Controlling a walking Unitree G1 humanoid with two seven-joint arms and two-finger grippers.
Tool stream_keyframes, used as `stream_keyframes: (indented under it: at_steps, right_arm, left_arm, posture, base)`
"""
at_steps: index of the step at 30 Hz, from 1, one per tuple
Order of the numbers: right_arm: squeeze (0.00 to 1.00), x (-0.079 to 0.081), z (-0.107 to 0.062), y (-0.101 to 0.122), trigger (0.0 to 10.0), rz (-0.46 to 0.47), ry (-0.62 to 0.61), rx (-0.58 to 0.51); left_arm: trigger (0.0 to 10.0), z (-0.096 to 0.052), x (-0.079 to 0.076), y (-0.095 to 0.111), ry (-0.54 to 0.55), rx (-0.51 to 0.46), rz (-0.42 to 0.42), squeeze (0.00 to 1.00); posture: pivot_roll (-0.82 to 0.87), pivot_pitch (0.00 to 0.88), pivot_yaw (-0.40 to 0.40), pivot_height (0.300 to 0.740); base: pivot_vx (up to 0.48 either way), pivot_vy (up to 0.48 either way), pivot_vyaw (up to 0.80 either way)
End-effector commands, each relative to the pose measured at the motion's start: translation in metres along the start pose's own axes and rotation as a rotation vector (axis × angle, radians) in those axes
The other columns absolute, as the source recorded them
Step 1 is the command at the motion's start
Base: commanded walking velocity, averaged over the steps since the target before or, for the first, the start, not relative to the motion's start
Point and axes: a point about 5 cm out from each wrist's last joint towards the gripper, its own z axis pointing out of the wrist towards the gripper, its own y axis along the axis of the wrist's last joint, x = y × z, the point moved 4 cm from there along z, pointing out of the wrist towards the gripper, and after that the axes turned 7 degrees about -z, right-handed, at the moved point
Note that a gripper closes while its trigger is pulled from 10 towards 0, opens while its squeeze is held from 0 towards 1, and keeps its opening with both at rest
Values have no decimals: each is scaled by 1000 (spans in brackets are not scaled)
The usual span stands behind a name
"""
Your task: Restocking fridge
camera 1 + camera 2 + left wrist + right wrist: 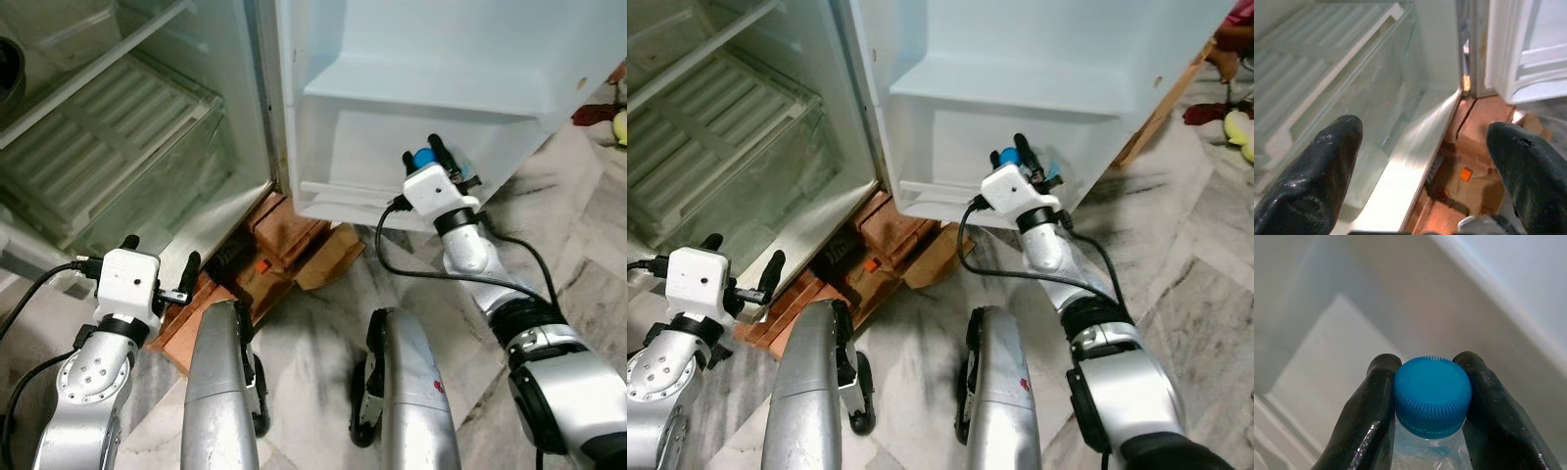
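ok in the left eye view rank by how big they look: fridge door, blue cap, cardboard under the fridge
1. fridge door, largest.
2. cardboard.
3. blue cap, smallest, held in the right gripper.
The gaps are clear.

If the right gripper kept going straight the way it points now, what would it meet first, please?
Most likely the door shelf: the right gripper, shut on the bottle, faces its white inner wall, though depth is unclear.
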Motion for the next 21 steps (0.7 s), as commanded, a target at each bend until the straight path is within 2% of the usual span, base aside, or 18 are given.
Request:
stream_keyframes:
  at_steps: [1, 3, 6, 10, 12, 18, 21]
  right_arm:
    - [0, -17, -9, -25, 10000, 3, -61, 99]
    - [0, -26, -17, -42, 10000, 42, -103, 175]
    - [0, -30, -23, -51, 10000, 64, -128, 211]
    - [0, -38, -36, -71, 10000, 116, -184, 313]
    - [0, -41, -39, -77, 10000, 139, -206, 345]
    - [0, -53, -47, -95, 10000, 108, -292, 490]
    - [0, -56, -50, -101, 10000, 162, -340, 544]
  left_arm:
    - [10000, -5, 2, -1, 0, 17, 9, 0]
    - [10000, -6, 1, -2, -8, 21, 12, 0]
    - [10000, -5, 1, -1, -12, 22, 14, 0]
    - [10000, -3, 0, -1, -20, 26, 15, 0]
    - [10000, -2, -1, -1, -22, 26, 15, 0]
    - [10000, -1, -2, -1, -22, 23, 12, 0]
    - [10000, 0, -2, -1, -18, 23, 10, 0]
  posture:
    - [204, 330, 14, 574]
    - [202, 333, 20, 574]
    - [199, 334, 24, 574]
    - [189, 335, 29, 574]
    - [187, 334, 29, 574]
    - [184, 329, 20, 574]
    - [185, 323, 14, 574]
  base:
    - [0, 0, 0]
    - [0, 0, 0]
    - [0, 0, 0]
    - [0, 0, 0]
    - [0, 0, 0]
    - [0, 0, 0]
    - [0, 0, 0]
